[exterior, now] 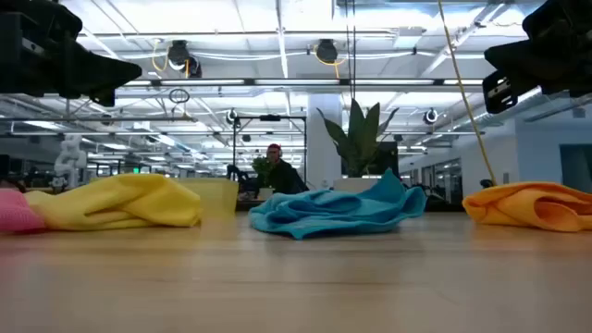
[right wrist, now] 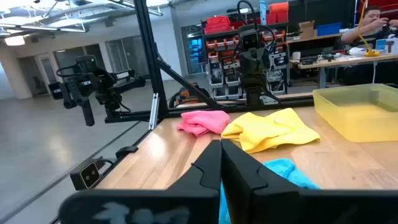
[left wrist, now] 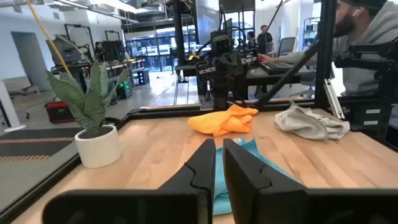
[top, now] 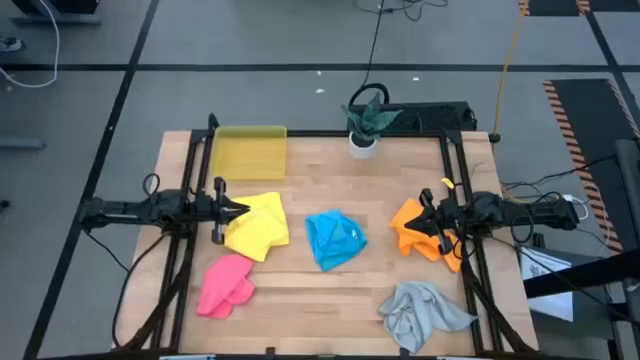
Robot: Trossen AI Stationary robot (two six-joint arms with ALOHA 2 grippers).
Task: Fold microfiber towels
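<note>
Five crumpled towels lie on the wooden table: yellow (top: pixel 258 226) at the left, pink (top: pixel 225 285) near left, bright blue (top: pixel 334 240) in the middle, orange (top: pixel 420 228) at the right, light grey (top: pixel 424 312) near right. My left gripper (top: pixel 243 209) hovers shut above the yellow towel's far left edge. My right gripper (top: pixel 417 222) hovers shut above the orange towel. In the low view both grippers hang well above the table. Both are empty.
A translucent yellow plastic tray (top: pixel 249 152) stands at the far left. A potted plant (top: pixel 364 128) stands at the far edge, middle. People sit at desks beyond the table (left wrist: pixel 367 43). Bare wood lies between the towels and along the near edge.
</note>
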